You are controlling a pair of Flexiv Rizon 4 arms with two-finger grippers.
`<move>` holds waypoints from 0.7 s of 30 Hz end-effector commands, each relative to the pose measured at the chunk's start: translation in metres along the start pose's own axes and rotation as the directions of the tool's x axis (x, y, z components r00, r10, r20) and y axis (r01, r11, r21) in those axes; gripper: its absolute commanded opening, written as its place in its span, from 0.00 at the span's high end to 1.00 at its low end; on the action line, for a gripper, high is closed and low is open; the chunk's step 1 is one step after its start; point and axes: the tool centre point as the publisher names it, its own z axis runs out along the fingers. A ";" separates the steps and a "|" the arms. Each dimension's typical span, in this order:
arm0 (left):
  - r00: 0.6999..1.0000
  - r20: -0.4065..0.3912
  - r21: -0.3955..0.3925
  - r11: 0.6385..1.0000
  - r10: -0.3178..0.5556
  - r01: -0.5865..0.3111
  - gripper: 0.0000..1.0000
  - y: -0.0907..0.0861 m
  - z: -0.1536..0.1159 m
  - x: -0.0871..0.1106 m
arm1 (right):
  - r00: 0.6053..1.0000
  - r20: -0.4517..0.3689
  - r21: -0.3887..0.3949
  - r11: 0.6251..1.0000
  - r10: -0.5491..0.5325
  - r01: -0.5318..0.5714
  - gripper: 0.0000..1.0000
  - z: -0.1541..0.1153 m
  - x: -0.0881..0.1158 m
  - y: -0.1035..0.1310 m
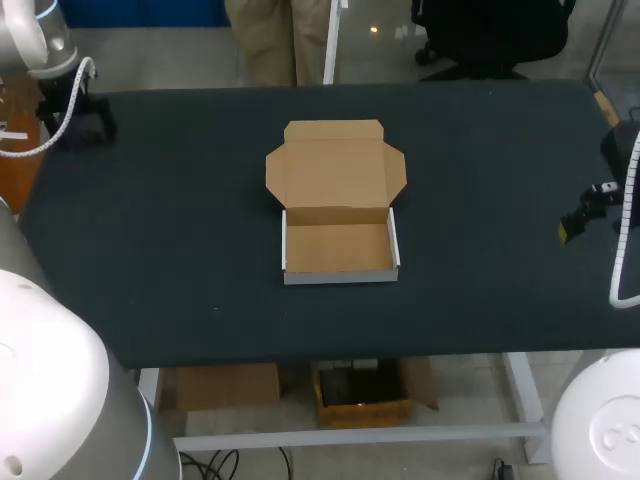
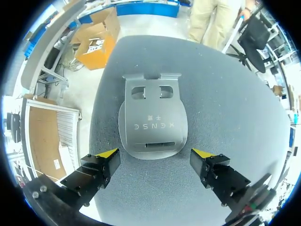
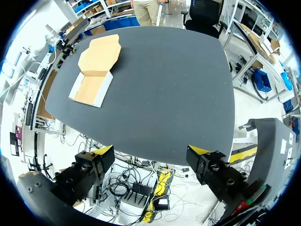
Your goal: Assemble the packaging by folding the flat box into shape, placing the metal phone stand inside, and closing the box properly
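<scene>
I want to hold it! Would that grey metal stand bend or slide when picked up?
Probably stiff: the stand looks like one solid metal plate. Lying flat on the table, it likely won't roll. Its smooth face might slip in the gripper.

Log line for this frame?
cardboard box: folded, lid open, empty | metal phone stand: flat on table, untouched | left gripper: over stand's near end, jaws open | right gripper: near table edge, jaws open, empty
</scene>
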 end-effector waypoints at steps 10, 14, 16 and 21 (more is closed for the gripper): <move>1.000 0.007 -0.133 0.991 0.004 -0.003 0.00 -0.017 0.004 -0.001 | 1.000 -0.001 0.004 1.000 0.000 0.000 0.00 -0.002 0.000 0.000; 1.000 0.006 -0.135 0.991 0.008 -0.007 0.00 -0.019 0.005 0.000 | 1.000 -0.001 0.004 1.000 0.000 0.000 0.00 -0.002 0.000 0.000; 1.000 0.004 -0.136 0.991 0.009 -0.008 0.00 -0.021 0.005 0.000 | 1.000 -0.001 0.004 1.000 0.000 0.000 0.00 -0.002 0.000 0.000; 1.000 0.004 -0.137 0.991 0.012 -0.011 0.00 -0.022 0.004 0.001 | 1.000 -0.001 0.004 1.000 0.000 0.000 0.00 -0.002 0.000 0.000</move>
